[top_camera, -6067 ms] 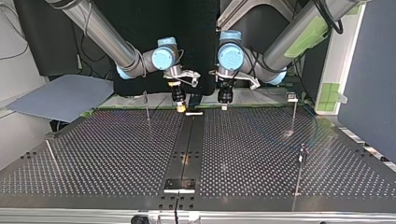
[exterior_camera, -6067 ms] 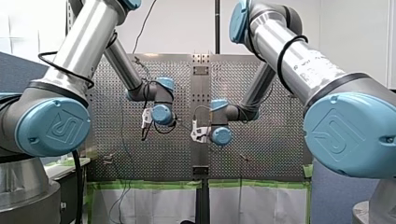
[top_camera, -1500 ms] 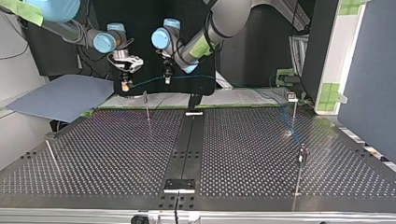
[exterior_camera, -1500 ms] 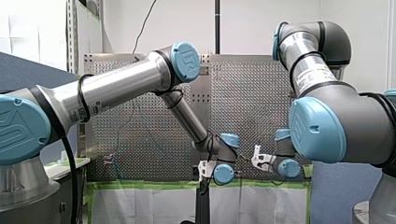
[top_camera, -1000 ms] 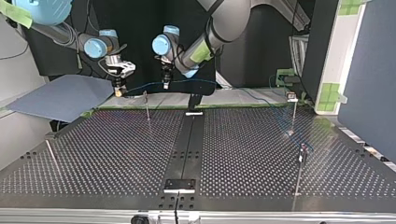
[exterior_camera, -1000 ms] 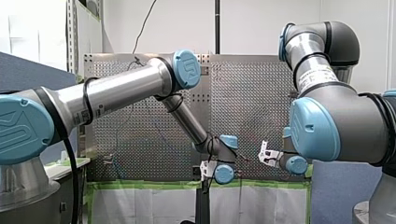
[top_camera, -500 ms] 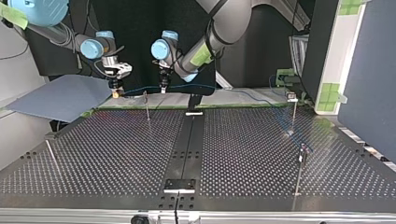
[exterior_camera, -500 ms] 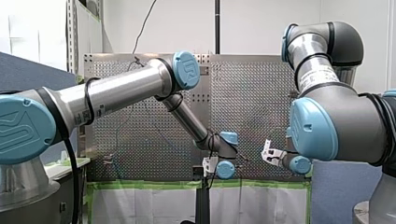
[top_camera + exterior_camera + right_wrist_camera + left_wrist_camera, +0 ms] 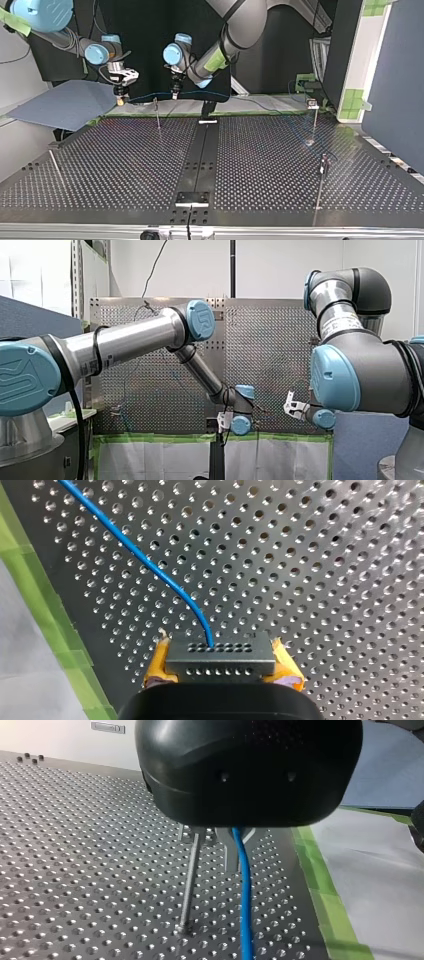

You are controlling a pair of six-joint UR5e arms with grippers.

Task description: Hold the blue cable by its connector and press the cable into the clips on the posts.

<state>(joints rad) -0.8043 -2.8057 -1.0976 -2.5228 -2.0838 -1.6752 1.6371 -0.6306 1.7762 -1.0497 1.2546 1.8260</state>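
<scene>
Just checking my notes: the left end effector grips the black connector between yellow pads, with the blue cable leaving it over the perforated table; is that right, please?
Not quite: the right wrist view shows it is the right end effector that grips the black connector between yellow pads, with the blue cable leaving it over the perforated table.

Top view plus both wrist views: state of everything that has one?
connector, clamped between yellow pads.
right gripper, shut on connector.
left gripper, shut on blue cable.
blue cable, off the table, strung between both grippers.
post nearest them, upright; cable at its top, clipped or not cannot tell.
</scene>
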